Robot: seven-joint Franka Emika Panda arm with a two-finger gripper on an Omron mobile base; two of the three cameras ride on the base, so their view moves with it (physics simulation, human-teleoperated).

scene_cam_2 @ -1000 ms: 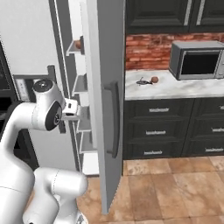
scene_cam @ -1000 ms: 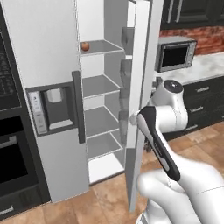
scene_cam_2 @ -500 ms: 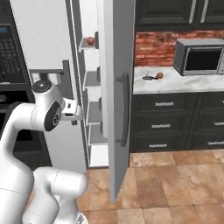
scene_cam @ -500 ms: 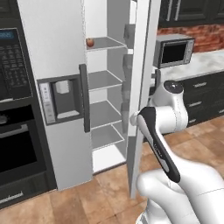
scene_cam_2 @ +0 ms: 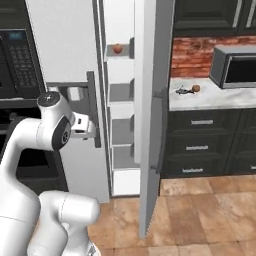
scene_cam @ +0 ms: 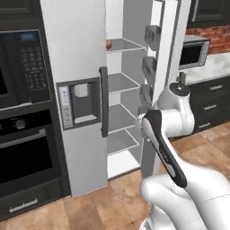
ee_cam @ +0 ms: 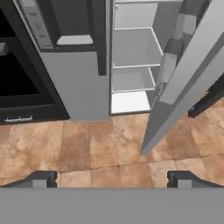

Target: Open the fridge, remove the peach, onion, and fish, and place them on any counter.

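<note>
Your base has swung left — the fridge (scene_cam: pixel 85 96) now fills the view, right door wide open. Fish (scene_cam_2: pixel 186 91) and a small round item already lie on the counter (scene_cam_2: pixel 212 97); one round fruit (scene_cam_2: pixel 117 48) waits on the top shelf. Gripper (ee_cam: pixel 111 179): spread wide, empty.

I see two base cameras behind my arm, both looking forward and down at the fridge (scene_cam: pixel 76 67), its right door open. The left one stands near, fridge at 12 o'clock; the right one has the counter (scene_cam_2: pixel 212 97) at 2 o'clock. My hand camera looks down at the floor (ee_cam: pixel 87 148), fridge at 12 o'clock.
</note>
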